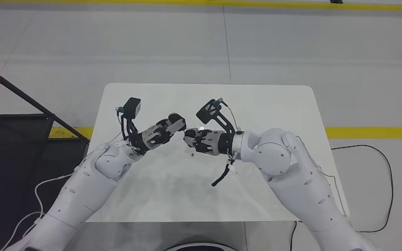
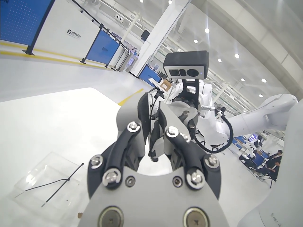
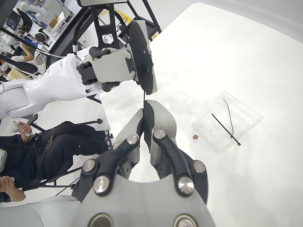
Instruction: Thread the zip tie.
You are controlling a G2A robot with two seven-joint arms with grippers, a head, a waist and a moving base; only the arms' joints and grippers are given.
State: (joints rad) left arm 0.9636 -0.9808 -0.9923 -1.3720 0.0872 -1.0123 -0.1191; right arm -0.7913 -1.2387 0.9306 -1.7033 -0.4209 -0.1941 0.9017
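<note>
Above the middle of the white table [image 1: 270, 106] my two grippers meet tip to tip. A thin black zip tie [image 3: 143, 97] runs straight between them. My right gripper [image 3: 144, 115] is shut on one end of it. My left gripper [image 3: 144, 85] is part open at the other end, directly above the right gripper's tips in the right wrist view. In the top view the left gripper [image 1: 180, 124] sits just up and left of the right gripper [image 1: 187, 139]. From the left wrist, my left gripper [image 2: 152, 119] has its fingers close together, with the right gripper's fingers [image 2: 155, 142] right behind.
A clear plastic tray [image 3: 251, 119] lies flat on the table off to one side, holding two loose black zip ties [image 3: 225, 125]; the tray [image 2: 28, 178] and ties [image 2: 64, 183] also appear from the left wrist. A small brown crumb [image 3: 195, 137] lies beside it.
</note>
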